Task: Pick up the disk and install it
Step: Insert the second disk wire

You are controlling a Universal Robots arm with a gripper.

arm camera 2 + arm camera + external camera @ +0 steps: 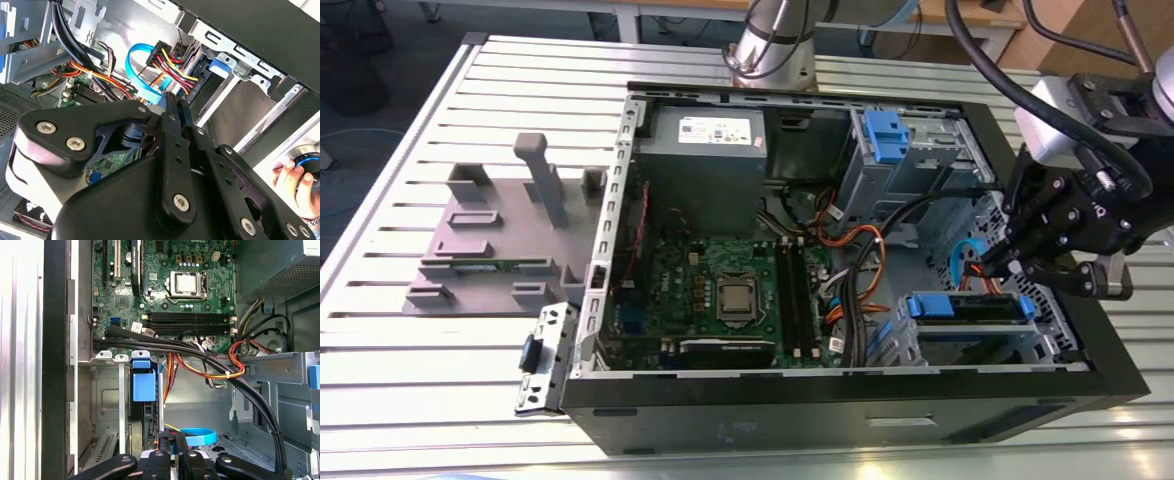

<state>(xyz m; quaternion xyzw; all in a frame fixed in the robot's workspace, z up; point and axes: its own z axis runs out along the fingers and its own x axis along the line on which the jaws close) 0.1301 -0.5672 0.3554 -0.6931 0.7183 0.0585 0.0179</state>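
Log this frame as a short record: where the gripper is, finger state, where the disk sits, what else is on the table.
gripper: over the computer case's drive bay, on the exterior view's right
fingers: nearly shut, tips near the bay's cables
disk: blue-framed, seated in the lower drive bay; its blue bracket also shows in the first wrist view
held: something thin between the fingers
table items: grey stand with posts beside the case, on the exterior view's left
person: a hand at a knob in the second wrist view

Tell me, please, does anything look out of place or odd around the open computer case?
Yes: a person's hand shows in the second wrist view, beside the computer case, well away from the pincer. A loose metal bracket lies on the table against the case.
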